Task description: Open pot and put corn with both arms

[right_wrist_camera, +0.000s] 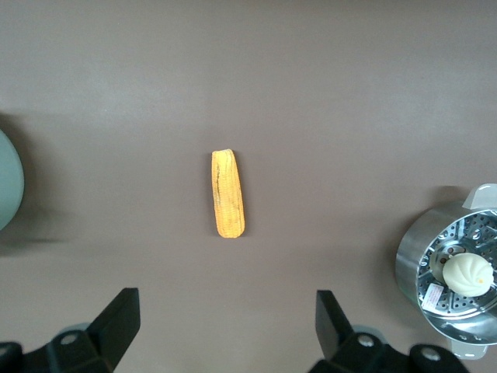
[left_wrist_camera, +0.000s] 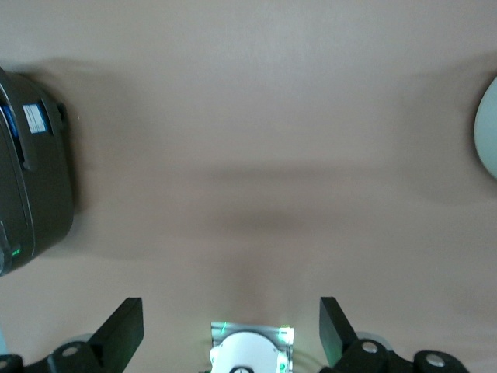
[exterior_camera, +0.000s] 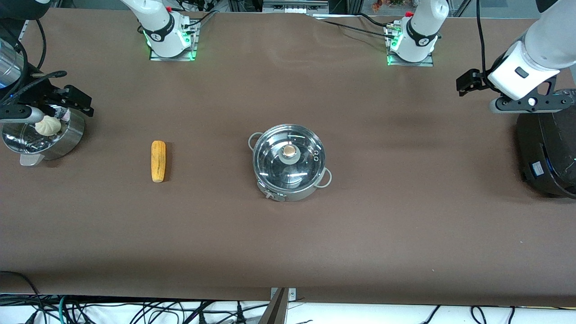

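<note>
A: Front view: pot [exterior_camera: 289, 162] mid-table, lid on; corn [exterior_camera: 158, 161] beside it, toward right arm's end.
B: Grippers?
A: Left gripper [left_wrist_camera: 231, 330] and right gripper [right_wrist_camera: 227, 322] both spread wide, nothing held.

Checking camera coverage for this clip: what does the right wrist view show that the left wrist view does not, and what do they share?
Only the right wrist view shows the corn lying on the table, the steamer bowl with the white bun in it, and the open right gripper. Only the left wrist view shows the black cooker, the base of an arm and the open left gripper. Both show the brown table and a pale rounded edge at the frame border, too cropped to identify.
</note>
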You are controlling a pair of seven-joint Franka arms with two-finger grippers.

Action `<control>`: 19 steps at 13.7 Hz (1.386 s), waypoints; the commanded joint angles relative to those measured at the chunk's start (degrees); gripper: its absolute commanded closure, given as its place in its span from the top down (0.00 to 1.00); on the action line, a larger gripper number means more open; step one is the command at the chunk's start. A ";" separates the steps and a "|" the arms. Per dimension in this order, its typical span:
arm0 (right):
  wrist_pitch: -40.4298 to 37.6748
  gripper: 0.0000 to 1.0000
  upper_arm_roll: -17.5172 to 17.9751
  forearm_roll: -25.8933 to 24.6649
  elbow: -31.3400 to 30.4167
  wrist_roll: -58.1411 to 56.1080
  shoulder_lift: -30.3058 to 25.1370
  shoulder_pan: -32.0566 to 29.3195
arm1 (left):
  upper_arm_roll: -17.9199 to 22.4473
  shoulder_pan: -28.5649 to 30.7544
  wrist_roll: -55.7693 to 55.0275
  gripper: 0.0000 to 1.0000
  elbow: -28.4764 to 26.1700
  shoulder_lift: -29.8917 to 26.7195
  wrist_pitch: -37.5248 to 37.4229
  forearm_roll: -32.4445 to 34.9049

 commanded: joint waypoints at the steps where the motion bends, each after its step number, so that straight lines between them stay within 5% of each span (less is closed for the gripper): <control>1: -0.58 1.00 0.32 -0.07 0.45 -0.71 -0.16 -0.48 | -0.30 1.49 -0.23 1.00 0.84 -0.48 1.90 -0.02; 10: -1.55 1.00 0.32 0.01 0.45 -0.53 -0.16 -0.48 | -0.56 7.63 -0.14 1.00 -5.66 -4.88 3.57 -3.72; 19: -1.55 1.00 0.32 0.01 0.45 -0.53 -0.16 -0.48 | -3.46 8.08 -2.69 1.00 -5.22 -4.01 3.13 -3.37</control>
